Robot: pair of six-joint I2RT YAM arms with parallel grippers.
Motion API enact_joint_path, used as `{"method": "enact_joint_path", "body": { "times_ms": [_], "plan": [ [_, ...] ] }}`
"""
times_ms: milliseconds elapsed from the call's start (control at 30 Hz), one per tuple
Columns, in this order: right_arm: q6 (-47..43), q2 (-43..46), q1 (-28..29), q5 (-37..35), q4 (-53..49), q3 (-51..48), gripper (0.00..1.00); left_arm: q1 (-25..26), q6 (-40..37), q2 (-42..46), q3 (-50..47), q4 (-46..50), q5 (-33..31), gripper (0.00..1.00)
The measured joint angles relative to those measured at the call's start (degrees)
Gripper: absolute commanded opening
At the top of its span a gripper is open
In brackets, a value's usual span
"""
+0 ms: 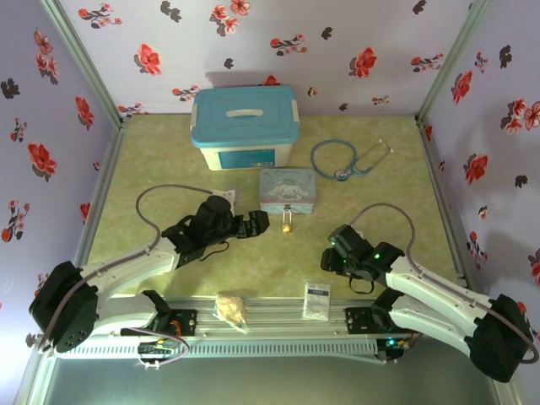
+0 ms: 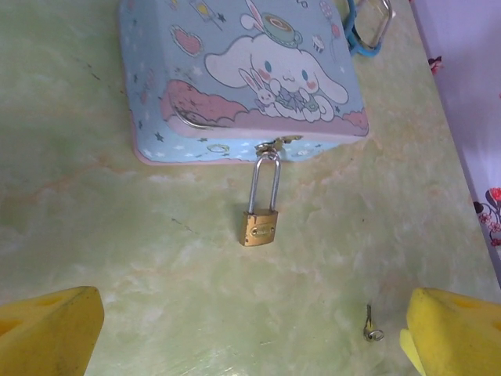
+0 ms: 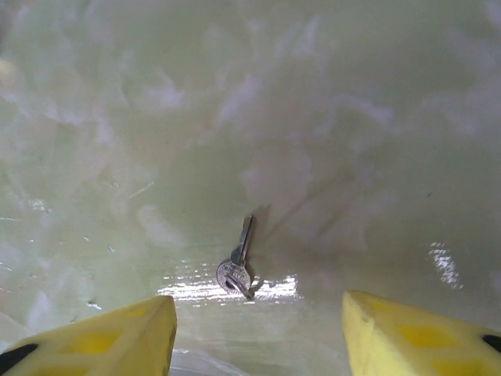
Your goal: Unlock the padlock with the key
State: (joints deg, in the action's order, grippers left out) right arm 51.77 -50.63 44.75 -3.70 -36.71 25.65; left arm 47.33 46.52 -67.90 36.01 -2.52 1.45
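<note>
Nearest the lens, the left gripper (image 2: 252,333) holds its yellow fingers fully apart and empty above the green marbled table (image 2: 94,219). Ahead, the tiny brass padlock (image 2: 259,227) lies flat, its silvery shackle hooked through the clasp of the pastel cartoon tin box (image 2: 235,86). Rightward, the small silver metal key (image 3: 239,268) lies on the table between the half-spread fingers of the right gripper (image 3: 258,317), touching neither.
</note>
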Motion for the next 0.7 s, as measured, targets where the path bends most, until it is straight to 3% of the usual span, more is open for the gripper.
{"method": "enact_joint_path", "body": {
  "times_ms": [333,567,700],
  "plan": [
    [1.36,-6.08,1.55,-0.24,5.38,-0.22,0.4,1.57,1.66,-2.51,0.17,-2.64,-0.44,1.0],
    [1.2,-10.14,2.62,-0.87,5.75,-0.2,0.38,1.97,2.82,-4.26,0.17,-4.35,-0.44,1.0],
    [1.31,-11.67,3.67,-1.31,6.16,-0.22,0.33,2.01,2.95,-5.03,0.17,-5.03,-0.44,1.0]
  ]
}}
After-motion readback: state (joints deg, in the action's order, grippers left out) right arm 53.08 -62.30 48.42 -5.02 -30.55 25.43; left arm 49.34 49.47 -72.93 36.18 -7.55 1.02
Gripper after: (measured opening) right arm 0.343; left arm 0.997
